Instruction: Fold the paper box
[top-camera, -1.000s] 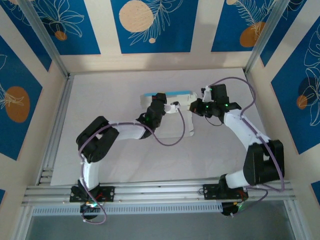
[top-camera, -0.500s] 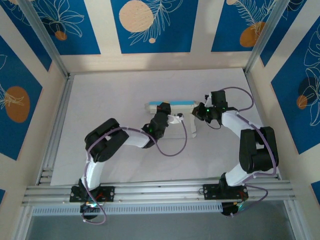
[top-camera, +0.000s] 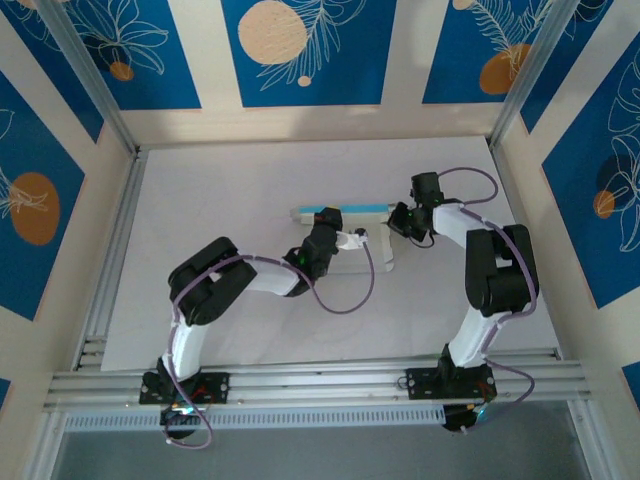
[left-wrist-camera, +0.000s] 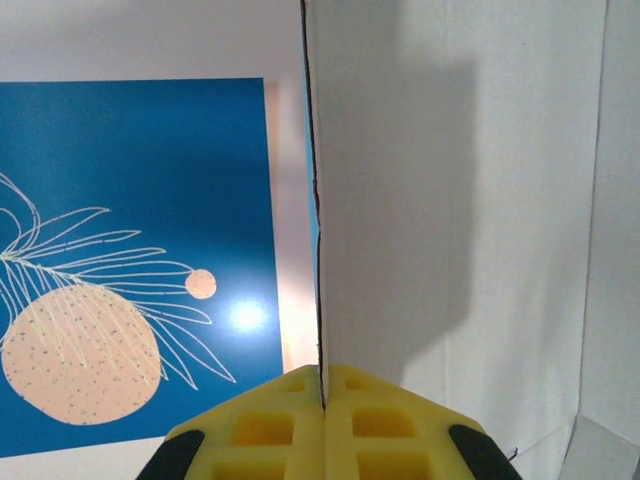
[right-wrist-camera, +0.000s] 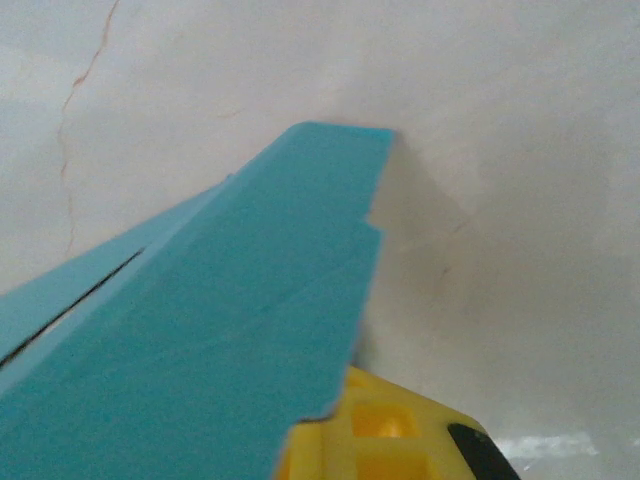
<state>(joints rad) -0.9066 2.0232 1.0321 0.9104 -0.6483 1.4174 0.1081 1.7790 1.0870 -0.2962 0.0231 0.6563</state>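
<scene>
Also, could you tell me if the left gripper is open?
No, the left gripper has its yellow fingers pinched shut on an edge of the paper box.

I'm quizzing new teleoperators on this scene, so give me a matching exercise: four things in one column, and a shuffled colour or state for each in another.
Things:
1. left gripper
2. right gripper
3. table
4. wall panel

Descriptions:
A. dark blue with a peach disc
B. jaws shut on the thin edge of the paper box
C. a light-blue flap close in front of its camera
D. plain whitish surface

Pairs: 1-B; 2-C; 3-D; 4-A
</scene>
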